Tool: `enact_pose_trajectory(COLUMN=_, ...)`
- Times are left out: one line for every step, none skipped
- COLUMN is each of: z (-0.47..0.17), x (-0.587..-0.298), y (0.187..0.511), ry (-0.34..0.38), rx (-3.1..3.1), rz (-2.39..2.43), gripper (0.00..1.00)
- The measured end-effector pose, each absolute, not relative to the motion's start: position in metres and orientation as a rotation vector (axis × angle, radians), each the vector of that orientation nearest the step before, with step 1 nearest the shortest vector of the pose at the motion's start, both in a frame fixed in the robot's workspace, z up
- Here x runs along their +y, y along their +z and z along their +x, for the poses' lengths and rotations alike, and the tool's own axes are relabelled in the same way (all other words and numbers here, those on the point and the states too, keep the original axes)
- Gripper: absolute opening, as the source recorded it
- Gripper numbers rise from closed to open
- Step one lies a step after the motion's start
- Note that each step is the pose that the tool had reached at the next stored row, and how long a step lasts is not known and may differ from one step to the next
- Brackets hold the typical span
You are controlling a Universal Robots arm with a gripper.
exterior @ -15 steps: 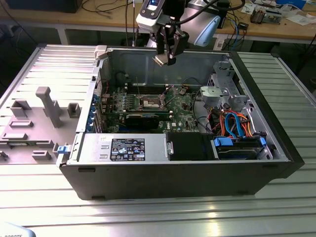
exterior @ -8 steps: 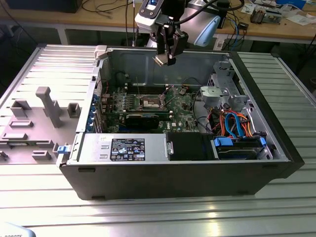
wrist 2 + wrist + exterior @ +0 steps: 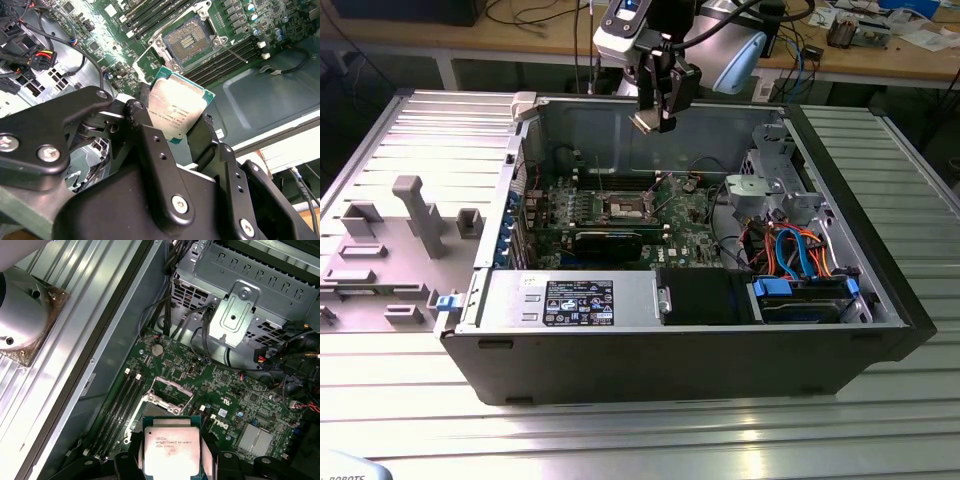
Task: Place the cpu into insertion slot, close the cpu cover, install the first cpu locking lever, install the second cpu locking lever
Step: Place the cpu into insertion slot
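The small flat square silver-grey cpu (image 3: 175,112) is held clenched in the black pincer (image 3: 656,120), at the upper centre of the exterior view. The square gold-brown insertion slot (image 3: 192,42) is seen empty and uncovered; all four steps are judged outstanding.

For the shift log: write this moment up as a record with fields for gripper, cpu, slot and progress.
gripper: shut on the cpu, raised over the open computer case
cpu: gripped by two opposite edges, metal top facing both wrist views, clear of the green board
insertion slot: empty, contact field exposed
progress: cpu not yet placed in the slot
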State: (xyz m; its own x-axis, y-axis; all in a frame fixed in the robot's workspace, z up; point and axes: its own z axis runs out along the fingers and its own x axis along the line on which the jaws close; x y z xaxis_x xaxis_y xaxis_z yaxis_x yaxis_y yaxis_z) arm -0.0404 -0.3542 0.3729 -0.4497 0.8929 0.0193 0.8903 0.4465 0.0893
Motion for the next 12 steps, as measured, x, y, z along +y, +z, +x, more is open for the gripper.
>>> enact_pose_trajectory(z=-0.0404, x=-0.3542, y=0.3728, ry=0.134, rx=2.646, rz=1.632, gripper=0.54)
enact_pose_trajectory(z=-0.0404, x=-0.3542, y=0.3728, ry=0.134, rx=2.645, rz=1.633, gripper=0.54)
enact_pose_trajectory(z=-0.0404, x=-0.3542, y=0.3729, ry=0.134, rx=2.644, rz=1.634, gripper=0.54)
enact_pose_trajectory(z=-0.0404, x=-0.3542, y=0.3728, ry=0.134, rx=2.641, rz=1.638, gripper=0.54)
enact_pose_trajectory(z=-0.0405, x=-0.3542, y=0.3728, ry=0.134, rx=2.637, rz=1.644, gripper=0.54)
enact_pose_trajectory(z=-0.0404, x=-0.3542, y=0.3728, ry=0.134, rx=2.634, rz=1.65, gripper=0.54)
enact_pose_trajectory(z=-0.0405, x=-0.3542, y=0.3728, ry=0.134, rx=2.628, rz=1.658, gripper=0.54)
enact_pose_trajectory(z=-0.0405, x=-0.3542, y=0.3728, ry=0.134, rx=2.625, rz=1.663, gripper=0.54)
enact_pose_trajectory(z=-0.0405, x=-0.3542, y=0.3728, ry=0.134, rx=2.623, rz=1.666, gripper=0.54)
enact_pose_trajectory(z=-0.0404, x=-0.3542, y=0.3728, ry=0.133, rx=2.62, rz=1.67, gripper=0.54)
enact_pose_trajectory(z=-0.0407, x=-0.3542, y=0.3729, ry=0.133, rx=2.618, rz=1.673, gripper=0.54)
enact_pose_trajectory(z=-0.0413, x=-0.3541, y=0.3729, ry=0.133, rx=2.615, rz=1.677, gripper=0.54)
